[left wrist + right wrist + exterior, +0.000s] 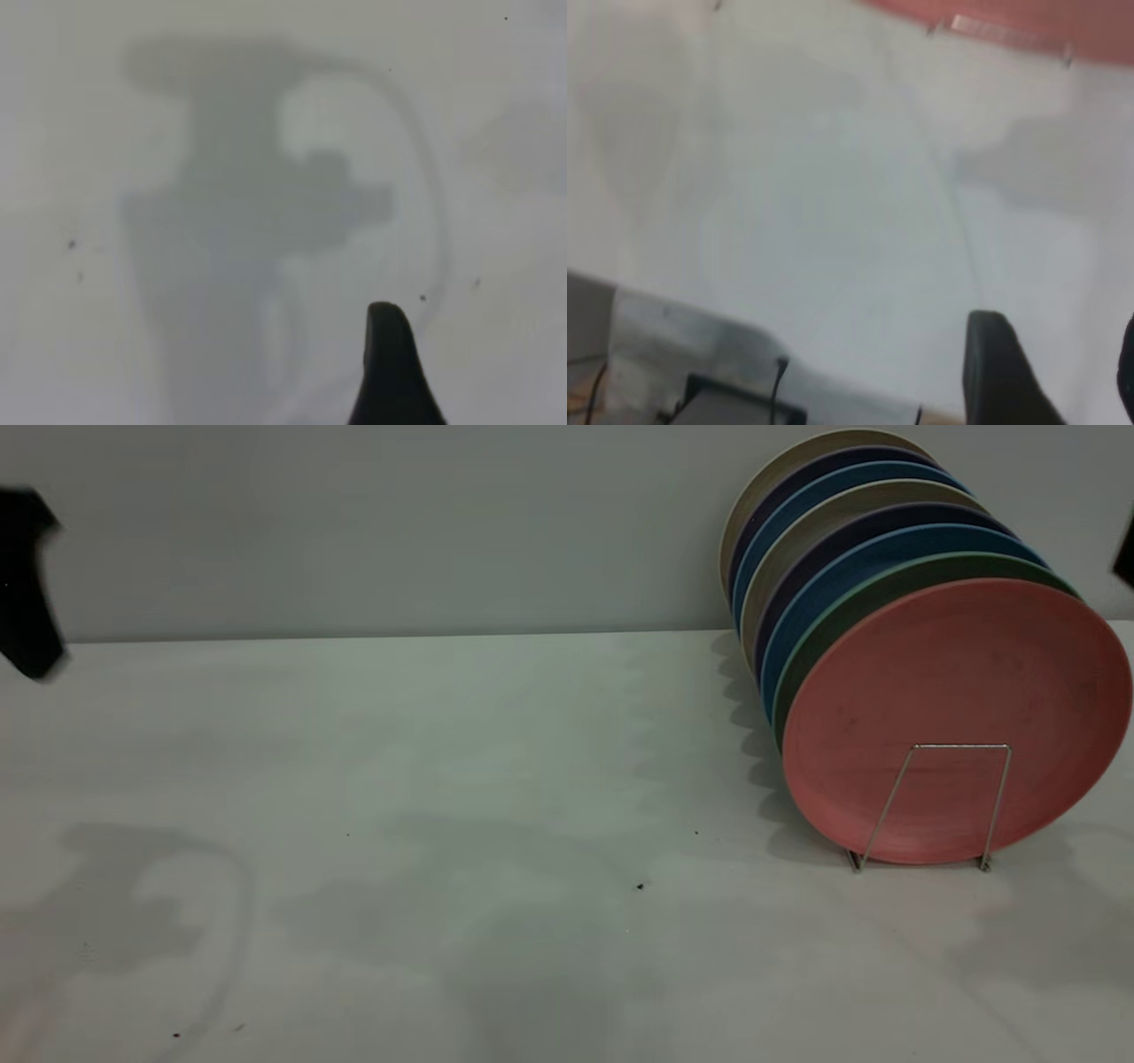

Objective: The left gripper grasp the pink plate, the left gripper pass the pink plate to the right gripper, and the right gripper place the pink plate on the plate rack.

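Bare white table [496, 921] fills the foreground of your exterior view, marked only by soft shadows and a few dark specks, one near the middle at about six o'clock.

At nine o'clock, against the left edge, you have a black piece of the left arm [27, 584], raised above the table's far edge. Your left wrist view shows a single black fingertip of the left gripper [394, 372] over bare table, with the arm's own shadow spread out beneath it. Only that one finger shows, so you cannot tell whether the fingers are apart or together. Nothing is between them that you can see, and the plate is well apart from this gripper, across the whole width of the table.

Moving to three o'clock, the pink plate [957, 717] stands on edge as the front plate of a leaning row. The plate rack [921, 806] holds it: one silver wire loop crosses the plate's lower face, its two feet on the table. Just behind the pink plate sits a green plate [819, 633], then blue plates [802, 593] and beige ones farther back.

At the far right edge, around two o'clock, a small black sliver of the right arm [1125, 558] shows. In your right wrist view the right gripper [1063, 372] has its fingers spread apart with only table between them; the pink plate [992, 13] and rack wire [1001, 34] lie well beyond the fingertips, untouched.
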